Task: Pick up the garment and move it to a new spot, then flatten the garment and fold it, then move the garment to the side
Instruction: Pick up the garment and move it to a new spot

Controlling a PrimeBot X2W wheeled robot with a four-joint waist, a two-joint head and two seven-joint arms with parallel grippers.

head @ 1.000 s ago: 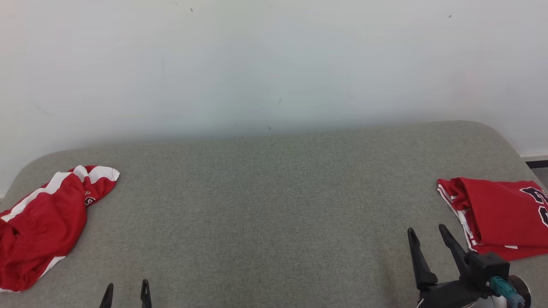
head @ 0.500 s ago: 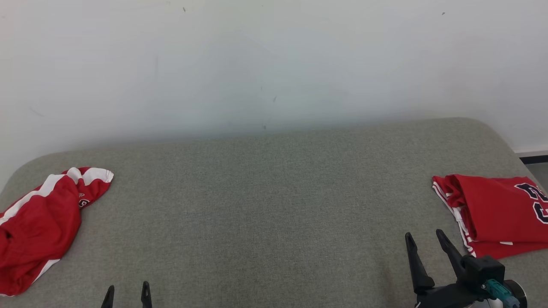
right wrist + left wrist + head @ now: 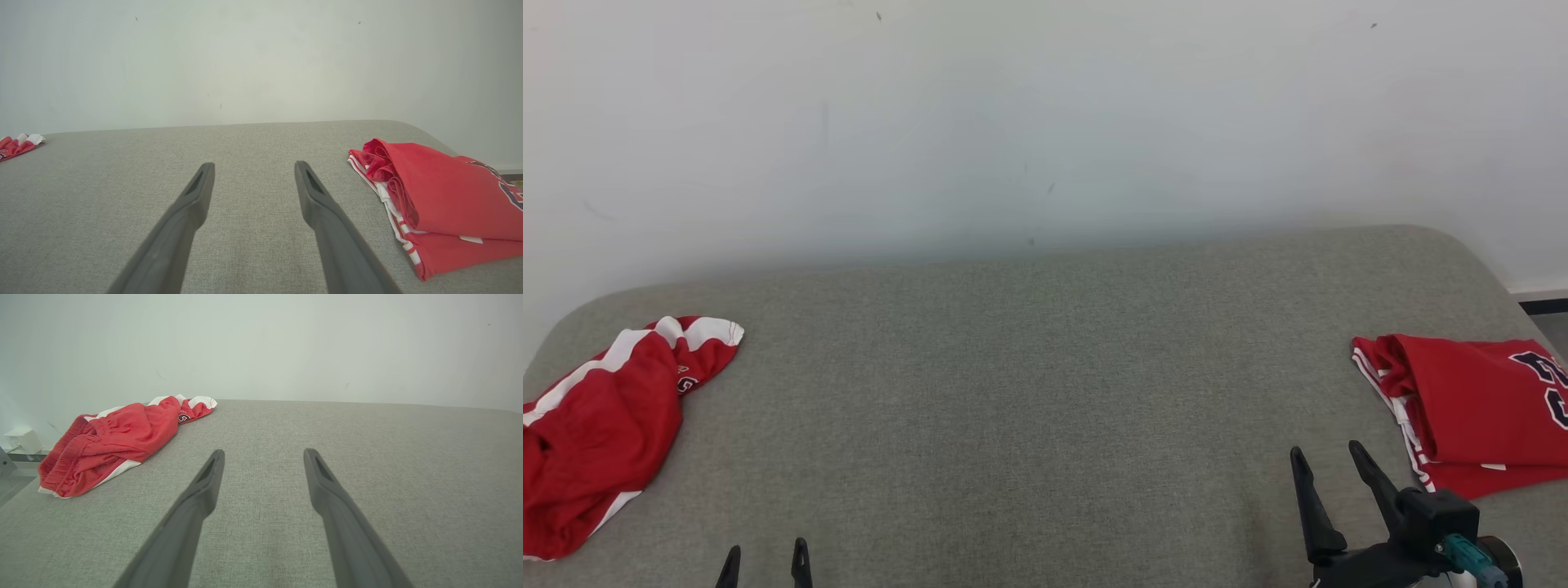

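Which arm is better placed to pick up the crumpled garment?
Probably left. The crumpled red shorts lie at the grey surface's left end, nearer the left gripper, which is open and empty. The right gripper, also open, sits by the folded red jersey.
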